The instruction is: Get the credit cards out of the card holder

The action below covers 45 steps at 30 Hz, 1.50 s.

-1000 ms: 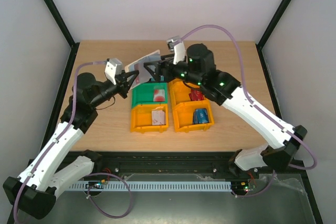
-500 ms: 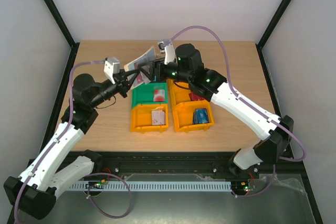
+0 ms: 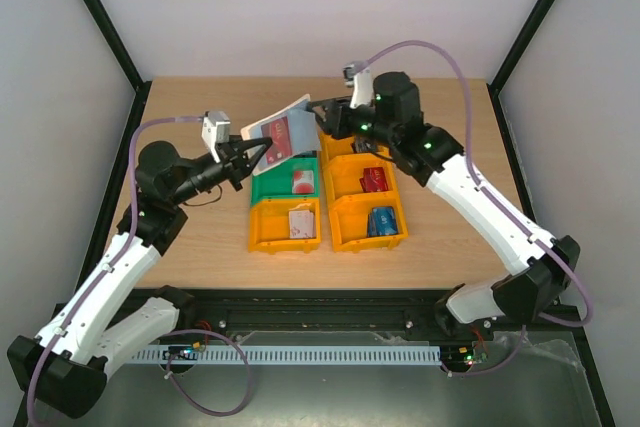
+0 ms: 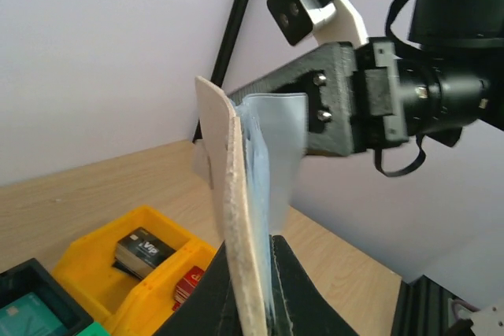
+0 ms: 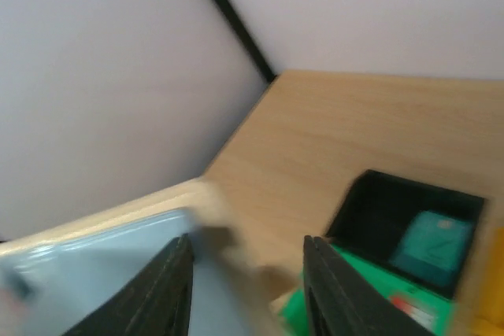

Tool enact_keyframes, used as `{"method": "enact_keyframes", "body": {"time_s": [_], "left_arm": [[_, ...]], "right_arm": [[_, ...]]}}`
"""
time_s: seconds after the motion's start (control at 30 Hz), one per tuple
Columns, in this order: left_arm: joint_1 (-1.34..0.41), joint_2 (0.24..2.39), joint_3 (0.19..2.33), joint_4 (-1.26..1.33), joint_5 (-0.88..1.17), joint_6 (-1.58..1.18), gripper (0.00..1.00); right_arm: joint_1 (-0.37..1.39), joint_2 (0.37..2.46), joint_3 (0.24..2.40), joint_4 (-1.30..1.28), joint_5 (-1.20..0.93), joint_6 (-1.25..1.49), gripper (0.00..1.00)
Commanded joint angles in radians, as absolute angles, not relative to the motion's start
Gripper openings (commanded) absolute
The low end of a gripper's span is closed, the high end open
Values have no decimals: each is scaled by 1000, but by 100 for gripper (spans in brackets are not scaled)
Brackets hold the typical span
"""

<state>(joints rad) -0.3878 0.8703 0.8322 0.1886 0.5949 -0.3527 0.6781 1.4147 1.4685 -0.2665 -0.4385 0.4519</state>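
Note:
My left gripper (image 3: 255,150) is shut on the left edge of the card holder (image 3: 287,125) and holds it in the air above the back bins. In the left wrist view the card holder (image 4: 236,194) stands on edge, tan outside and pale blue inside, between my black fingers (image 4: 298,293). My right gripper (image 3: 322,119) is at the holder's right edge. In the right wrist view its jaws stand apart around the blurred tan corner of the card holder (image 5: 94,269). Credit cards lie in the bins: white-pink (image 3: 303,182), red (image 3: 375,179), blue (image 3: 382,220).
A green bin (image 3: 268,187) and four orange bins (image 3: 345,232) stand in a block mid-table. A black bin (image 5: 378,210) with a teal card (image 5: 431,245) sits behind the green one. A black card (image 4: 142,248) lies in a yellow bin (image 4: 157,222). Black frame posts stand at the corners.
The right gripper has drawn back to the right from the holder's middle to its right edge, and its jaws have narrowed. The holder now tilts more face-up.

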Motion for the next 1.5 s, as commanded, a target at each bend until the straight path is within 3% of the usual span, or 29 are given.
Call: {"method": "enact_keyframes", "body": {"time_s": [0.0, 0.2, 0.4, 0.57, 0.77, 0.87, 1.0, 1.27, 1.47], "left_arm": [[-388, 856, 835, 238, 631, -380, 2], [-385, 869, 859, 163, 523, -334, 2], [-387, 884, 870, 120, 394, -259, 2], [-385, 873, 871, 215, 615, -304, 2], [-378, 855, 842, 411, 894, -381, 2], [-372, 859, 840, 429, 916, -373, 2], [-371, 865, 840, 450, 925, -367, 2], [-372, 873, 851, 442, 924, -365, 3], [-371, 866, 856, 448, 927, -335, 2]], "right_arm": [[611, 1362, 1479, -388, -325, 416, 41], [580, 1290, 1506, -443, -356, 321, 47], [614, 1261, 1488, -325, -654, 312, 29], [698, 1314, 1438, -116, -937, 387, 29], [699, 1337, 1444, -133, -912, 336, 36], [700, 1351, 1470, -177, -929, 312, 36], [700, 1347, 1455, -152, -970, 334, 21], [671, 1300, 1453, -129, -1001, 303, 24], [612, 1275, 1453, -207, -842, 277, 25]]}}
